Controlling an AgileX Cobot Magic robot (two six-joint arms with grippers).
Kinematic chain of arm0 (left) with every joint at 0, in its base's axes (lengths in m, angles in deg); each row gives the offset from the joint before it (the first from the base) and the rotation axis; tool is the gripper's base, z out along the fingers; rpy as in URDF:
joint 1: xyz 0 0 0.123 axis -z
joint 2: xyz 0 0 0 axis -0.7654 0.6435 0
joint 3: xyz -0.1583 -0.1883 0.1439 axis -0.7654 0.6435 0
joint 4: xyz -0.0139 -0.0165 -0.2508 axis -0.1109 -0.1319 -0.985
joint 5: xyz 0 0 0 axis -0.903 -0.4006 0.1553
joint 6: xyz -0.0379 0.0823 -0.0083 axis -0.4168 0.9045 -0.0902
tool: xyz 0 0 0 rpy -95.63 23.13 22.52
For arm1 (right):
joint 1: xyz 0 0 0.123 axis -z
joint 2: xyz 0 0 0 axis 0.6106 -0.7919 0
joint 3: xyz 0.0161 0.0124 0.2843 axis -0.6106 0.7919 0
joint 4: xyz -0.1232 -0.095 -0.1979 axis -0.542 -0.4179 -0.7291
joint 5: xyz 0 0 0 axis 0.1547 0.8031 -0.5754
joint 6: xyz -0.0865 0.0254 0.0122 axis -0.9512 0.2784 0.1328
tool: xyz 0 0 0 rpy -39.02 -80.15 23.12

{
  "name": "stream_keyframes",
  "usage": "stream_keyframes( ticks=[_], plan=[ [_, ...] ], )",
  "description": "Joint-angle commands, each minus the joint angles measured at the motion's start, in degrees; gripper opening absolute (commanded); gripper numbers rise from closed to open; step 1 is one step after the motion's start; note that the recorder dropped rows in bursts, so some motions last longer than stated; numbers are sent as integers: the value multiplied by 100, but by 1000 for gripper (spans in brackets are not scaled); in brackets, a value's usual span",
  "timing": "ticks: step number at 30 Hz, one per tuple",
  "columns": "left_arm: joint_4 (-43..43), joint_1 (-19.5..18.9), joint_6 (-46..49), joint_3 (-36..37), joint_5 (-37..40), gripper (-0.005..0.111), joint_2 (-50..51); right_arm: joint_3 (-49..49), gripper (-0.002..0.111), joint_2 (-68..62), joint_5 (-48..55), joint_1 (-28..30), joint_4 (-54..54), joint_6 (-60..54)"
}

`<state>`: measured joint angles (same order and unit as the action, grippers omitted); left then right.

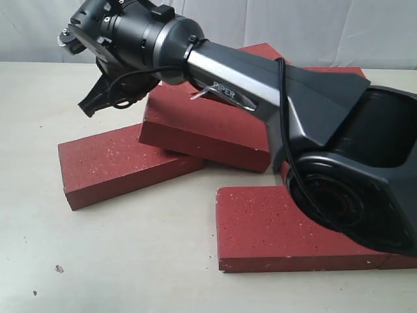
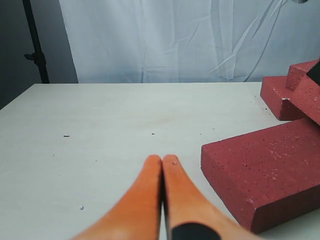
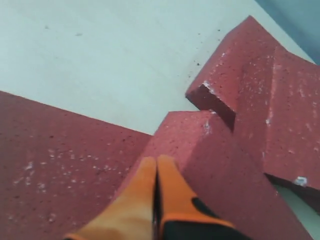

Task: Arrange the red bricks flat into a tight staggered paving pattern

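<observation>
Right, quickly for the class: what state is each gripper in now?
Left gripper: closed, holding nothing.
Right gripper: closed, holding nothing.

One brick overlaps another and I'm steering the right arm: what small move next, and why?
Probably open the right end effector: it is shut above the raised brick, whose end rests on the lower brick, so it needs lifting off to lie flat.

Exterior camera sits low, close against the black right arm [image 1: 326, 124]. Left wrist camera looks level beyond the orange left pincer [image 2: 161, 159]. Right wrist camera peers down, near, past the orange right pincer [image 3: 156, 161]. All probably share the dark red speckled bricks [image 1: 124, 163].
</observation>
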<state>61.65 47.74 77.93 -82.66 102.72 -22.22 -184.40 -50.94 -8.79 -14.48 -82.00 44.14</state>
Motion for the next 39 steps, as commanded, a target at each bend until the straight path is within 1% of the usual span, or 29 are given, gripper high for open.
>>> stream_keyframes(
  ticks=[1,2,3,5,10,16,20,26,39],
  plan=[
    [36,-20,-34,27,6,0,-30,16,-1,174,-157,-132,841,-435],
    [36,-20,-34,27,6,0,-30,16,-1,174,-147,-159,1037,-535],
    [36,-20,-34,27,6,0,-30,16,-1,174,-146,-184,1629,-866],
    [36,-20,-34,27,6,0,-30,29,-1,91,-172,-257,2029,-1176],
    [36,-20,-34,27,6,0,-30,29,-1,-433,-43,-307,1941,-1176],
    [36,-20,-34,27,6,0,-30,39,-1,-578,-71,-380,1957,-1179],
    [36,-20,-34,27,6,0,-30,54,-1,-630,-14,-429,2307,-1348],
    [36,-20,-34,27,6,0,-30,244,-1,-630,-16,-618,2479,-1544],
    [45,-20,-34,27,6,0,-30,256,-1,-504,-46,-987,4123,-2148]
  ],
)
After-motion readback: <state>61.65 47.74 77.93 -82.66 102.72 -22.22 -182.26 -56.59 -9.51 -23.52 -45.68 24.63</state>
